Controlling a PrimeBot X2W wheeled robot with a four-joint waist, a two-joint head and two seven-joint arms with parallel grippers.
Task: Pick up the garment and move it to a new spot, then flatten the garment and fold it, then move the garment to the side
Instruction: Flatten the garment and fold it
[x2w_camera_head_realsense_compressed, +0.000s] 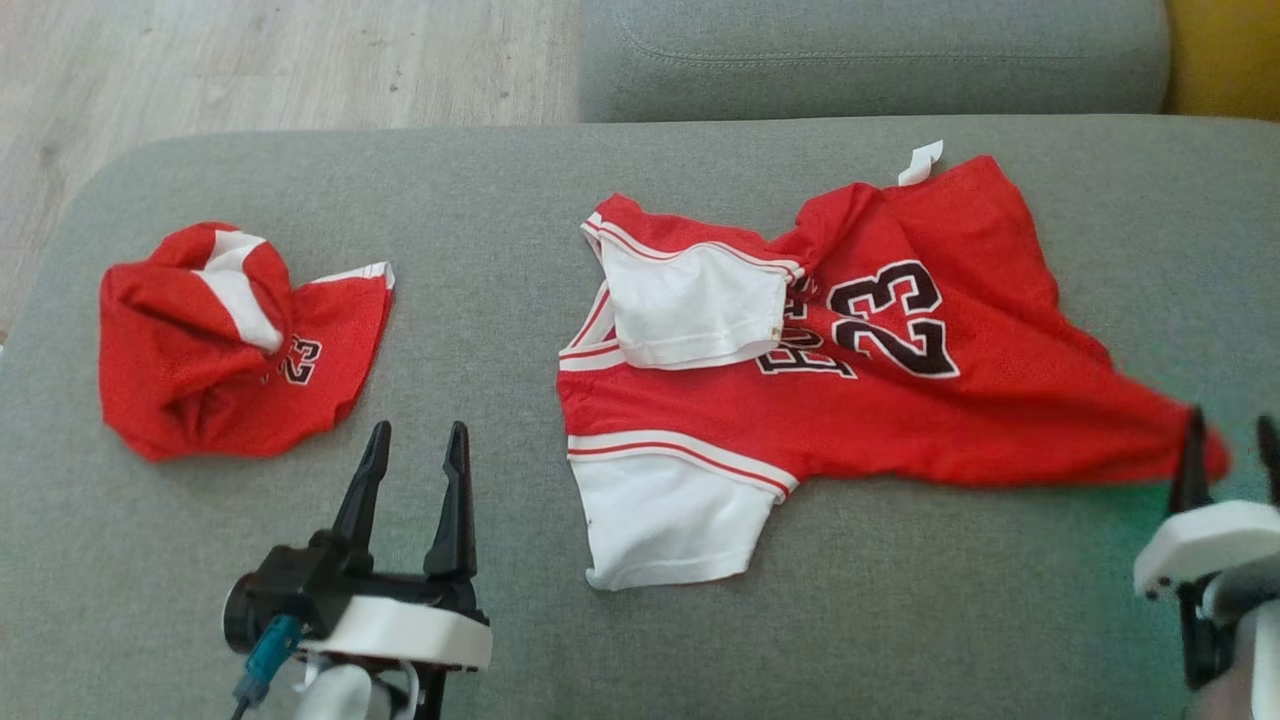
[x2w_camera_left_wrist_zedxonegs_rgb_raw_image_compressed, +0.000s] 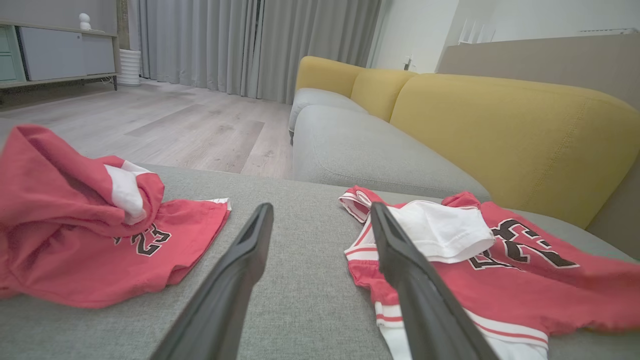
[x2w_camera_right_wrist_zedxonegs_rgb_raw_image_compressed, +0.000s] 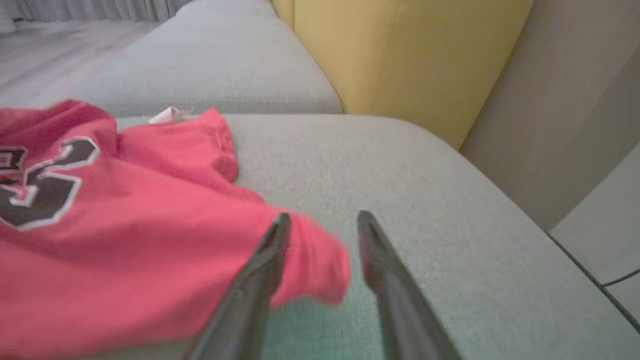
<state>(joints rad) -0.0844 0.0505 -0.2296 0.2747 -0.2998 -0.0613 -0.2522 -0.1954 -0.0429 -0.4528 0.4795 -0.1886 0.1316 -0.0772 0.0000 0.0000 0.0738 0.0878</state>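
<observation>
At the near right of the cushion (x2w_camera_head_realsense_compressed: 900, 610): right gripper (x2w_camera_head_realsense_compressed: 1230, 418) open, fingers apart on either side of the shirt's (x2w_camera_head_realsense_compressed: 900, 420) red hem corner, blurred in the wrist view, not closed on it. At the near left: left gripper (x2w_camera_head_realsense_compressed: 419, 428) open too, over bare cushion between bundle (x2w_camera_head_realsense_compressed: 220, 360) and shirt, touching neither.

Further out, from mid-cushion to the right: shirt spread roughly flat but rumpled, "23" up, sleeves left, hem right. Far sleeve (x2w_camera_head_realsense_compressed: 690, 305) flipped over onto the chest. Near sleeve (x2w_camera_head_realsense_compressed: 665, 520) laid out flat toward the near edge. White tag (x2w_camera_head_realsense_compressed: 920, 162) poking out on the far side. At the far left, well apart: crumpled red bundle with white trim and its own "23".

Looks like thin, light mesh: soft, limp, probably a little slick. Likely sags and bunches if lifted by one point, and slides easily over the cushion weave. Nothing fragile to mind, only stretching and dragged-in creases.

Best taken by two points at once: the hem corner between the right fingers, and the near hem side or near shoulder for the left. Needs a low pinch through both layers, or risks lifting the top layer alone. Worth turning the flipped sleeve out before any fold.

Beyond: second grey seat (x2w_camera_head_realsense_compressed: 870, 50), yellow backrest (x2w_camera_head_realsense_compressed: 1225, 50), wood floor (x2w_camera_head_realsense_compressed: 250, 60).
</observation>
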